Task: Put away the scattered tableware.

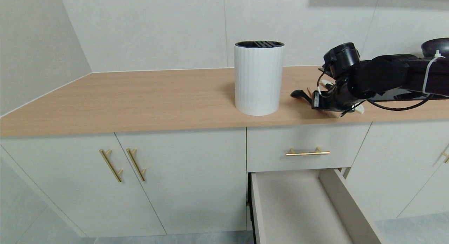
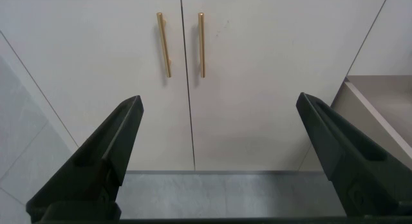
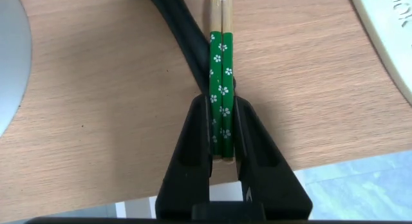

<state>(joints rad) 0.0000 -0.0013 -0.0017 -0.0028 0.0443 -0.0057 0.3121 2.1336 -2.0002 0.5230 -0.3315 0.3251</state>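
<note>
Right wrist view: right end effector [image 3: 222,111] grips chopsticks [image 3: 222,53] pointing straight outward.

Two cabinet doors [image 1: 182,181] bear slim gold handles [image 1: 136,164].

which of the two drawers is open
The lower drawer, pulled out with its inside showing; the upper drawer, the one with the gold bar handle, sits shut above it.

You have chopsticks [image 3: 222,64] with green ends dotted in small white flowers and pale bare wood above. The right gripper [image 3: 222,103] is black, as is the utensil handle [image 3: 182,40] alongside. The utensil holder [image 1: 259,79] is white and vertically ribbed, with a black slotted top. The countertop [image 1: 140,96] is light brown wood grain. The cabinet doors [image 1: 189,181] are pale grey-beige with brass-gold bar handles [image 1: 136,164].
</note>
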